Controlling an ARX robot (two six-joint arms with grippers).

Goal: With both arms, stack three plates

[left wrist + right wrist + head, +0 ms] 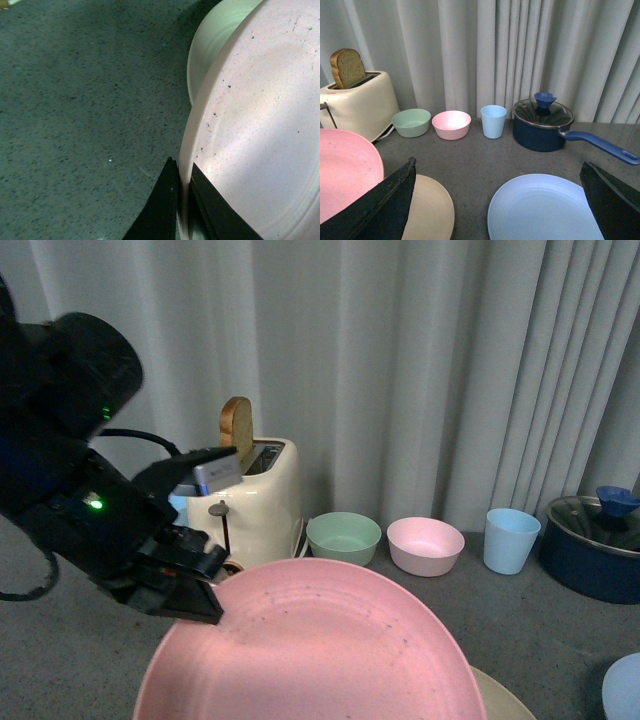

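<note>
Offset between two plates governs the coming move. The left gripper (205, 598) is clamped on the left rim of the pink plate (320, 650), with one finger above the rim and one below (the left wrist view shows the rim pinched between the dark fingers (160, 210)). The pink plate is carried clear of the table (540, 610) and roughly level; it is judged raised because it fills the lower front view.

The cream plate (430, 212) lies flat on the table, beneath the pink plate and to its right. Only its right part shows past the pink rim, so the two overlap but are not centred. Judgement: the pink plate must travel rightward, toward the robot's middle, before it is lowered. Released here, it would likely land half on the cream rim and tip.

The blue plate (545, 210) lies flat on the table to the right of the cream one, near it but apart, with nothing on it. The right gripper (499, 165) hangs short of it, on the near side, with jaws spread wide and nothing held. The right arm is plainly the nearer to blue, and the left arm is occupied.

All plates are round, so no long axis constrains approach and any rim point would serve. No plate is yet stacked. Risk noted: the single-edge hold on pink leaves the far side unsupported, so it may sag.
</note>
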